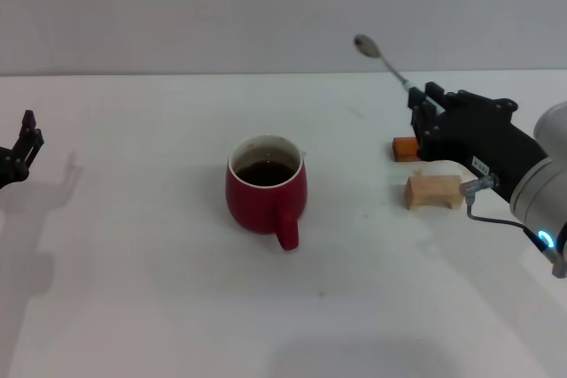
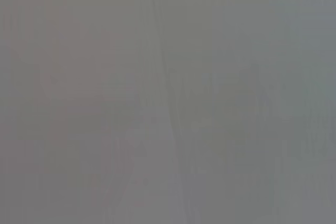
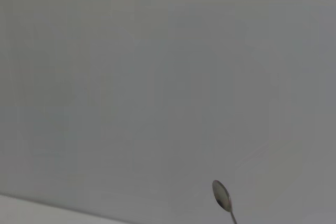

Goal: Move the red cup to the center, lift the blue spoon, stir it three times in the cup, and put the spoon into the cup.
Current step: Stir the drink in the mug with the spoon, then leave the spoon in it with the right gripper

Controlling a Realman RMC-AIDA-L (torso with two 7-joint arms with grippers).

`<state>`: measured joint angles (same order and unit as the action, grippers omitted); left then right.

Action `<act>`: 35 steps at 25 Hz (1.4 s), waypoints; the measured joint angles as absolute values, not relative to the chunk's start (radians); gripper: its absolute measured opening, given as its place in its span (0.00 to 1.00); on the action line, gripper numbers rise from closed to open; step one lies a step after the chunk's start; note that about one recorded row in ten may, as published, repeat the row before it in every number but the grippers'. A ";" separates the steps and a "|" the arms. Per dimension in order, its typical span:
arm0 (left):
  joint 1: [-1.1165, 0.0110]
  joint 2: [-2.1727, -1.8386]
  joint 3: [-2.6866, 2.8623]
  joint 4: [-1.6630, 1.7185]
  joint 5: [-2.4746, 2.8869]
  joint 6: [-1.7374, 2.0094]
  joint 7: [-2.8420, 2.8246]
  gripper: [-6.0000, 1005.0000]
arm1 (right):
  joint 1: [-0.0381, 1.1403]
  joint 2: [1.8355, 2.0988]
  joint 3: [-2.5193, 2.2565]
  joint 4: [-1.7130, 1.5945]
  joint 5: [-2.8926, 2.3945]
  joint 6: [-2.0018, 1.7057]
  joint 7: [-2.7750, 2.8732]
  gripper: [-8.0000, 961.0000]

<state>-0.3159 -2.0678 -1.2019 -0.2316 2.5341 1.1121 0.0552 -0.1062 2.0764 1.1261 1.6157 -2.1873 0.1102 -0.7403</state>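
The red cup [image 1: 266,188] stands upright near the middle of the white table, handle toward me, dark liquid inside. My right gripper [image 1: 423,104] is shut on the blue spoon [image 1: 383,63], held in the air to the right of the cup; its grey bowl [image 1: 364,44] points up and away toward the back wall. The right wrist view shows only the spoon's bowl [image 3: 222,196] against the wall. My left gripper [image 1: 25,143] rests at the far left edge, away from the cup.
An orange-brown block [image 1: 405,149] and a tan wooden block [image 1: 433,191] lie on the table [image 1: 142,289] just below my right gripper. The left wrist view shows only a plain grey surface.
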 joint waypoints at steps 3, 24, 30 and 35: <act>-0.318 -2.068 -1.201 -0.232 2.534 1.111 0.055 0.84 | -0.100 2.075 1.165 1.662 -2.195 0.226 -0.712 0.14; -0.324 -2.069 -1.195 -0.243 2.534 1.098 0.055 0.84 | 0.108 2.074 1.360 1.974 -2.469 0.942 -0.350 0.14; -0.321 -2.069 -1.196 -0.245 2.534 1.102 0.055 0.84 | 0.204 2.074 1.384 2.026 -2.579 1.115 -0.266 0.14; -0.321 -2.070 -1.197 -0.247 2.534 1.102 0.055 0.84 | 0.294 2.075 1.416 2.027 -2.587 1.255 -0.243 0.14</act>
<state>-0.3206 -2.0705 -1.1968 -0.2469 2.5341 1.1021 0.0552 0.2935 2.0747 1.4164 2.0275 -2.5874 1.2554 -0.2425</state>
